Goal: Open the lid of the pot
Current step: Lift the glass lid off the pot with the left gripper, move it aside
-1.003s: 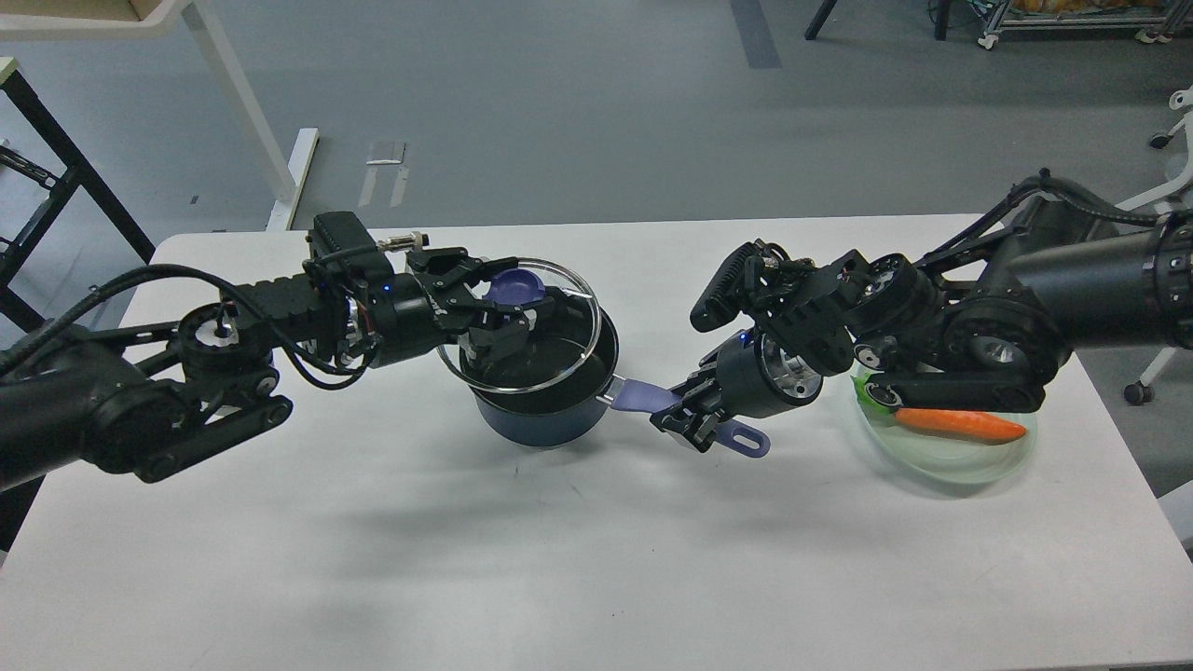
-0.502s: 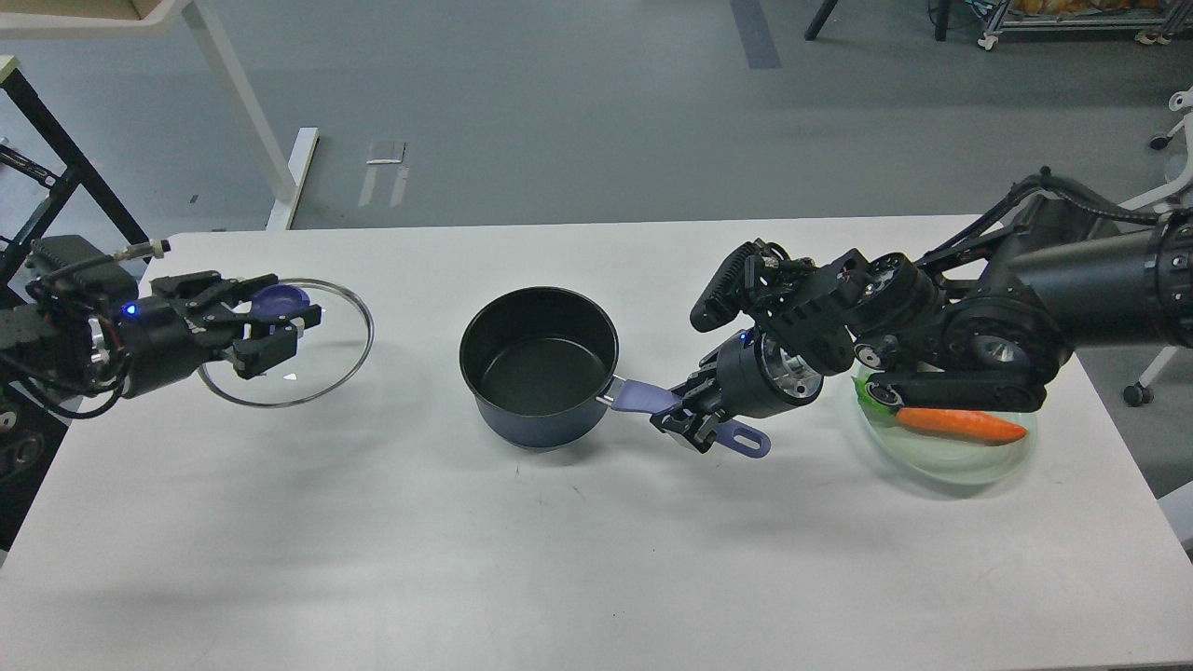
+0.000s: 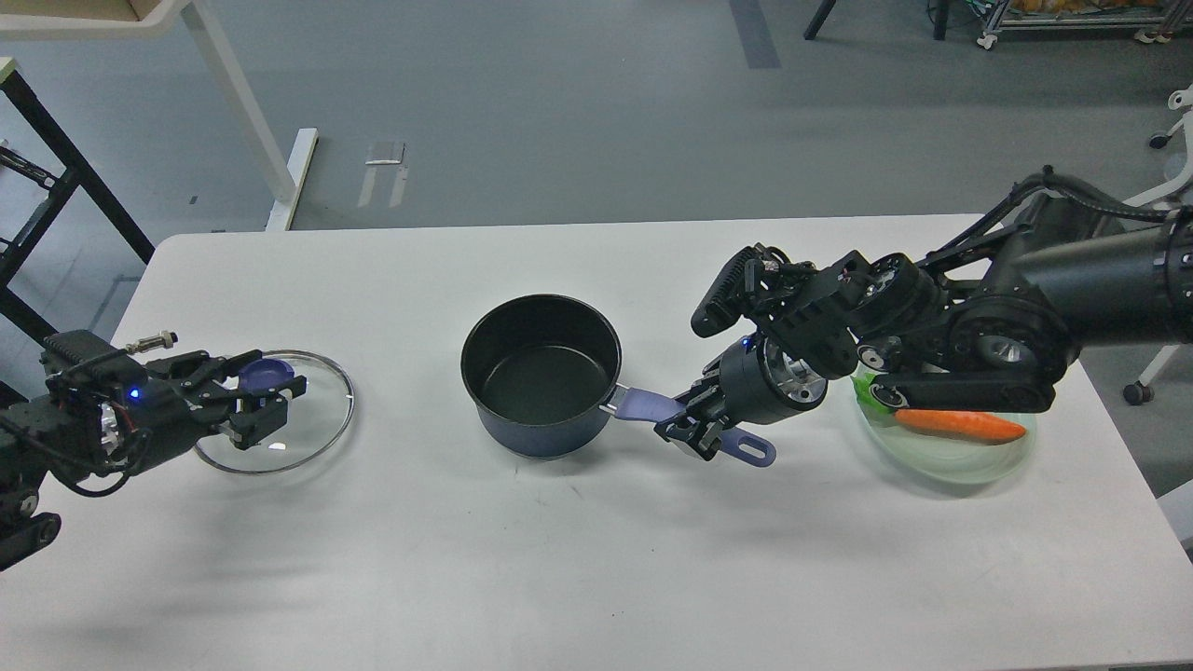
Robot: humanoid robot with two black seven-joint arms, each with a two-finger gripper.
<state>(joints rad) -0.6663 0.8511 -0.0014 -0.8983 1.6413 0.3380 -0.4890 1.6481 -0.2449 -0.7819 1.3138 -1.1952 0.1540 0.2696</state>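
Observation:
A dark blue pot (image 3: 541,377) with a black inside stands open and empty at the table's middle. Its lavender handle (image 3: 643,404) points right. My right gripper (image 3: 692,431) is shut on that handle. The glass lid (image 3: 317,424) with a blue knob (image 3: 266,375) is at the far left, low over the table or resting on it; I cannot tell which. My left gripper (image 3: 262,403) is shut on the lid's knob.
A clear green plate (image 3: 969,464) with an orange carrot (image 3: 960,424) sits at the right, under my right arm. The white table (image 3: 578,559) spans the view. A desk leg and black frame stand on the floor at the back left.
My left gripper carried the lid off the pot, far to the left and then down toward the table. The pot shifted slightly toward me with the right gripper.

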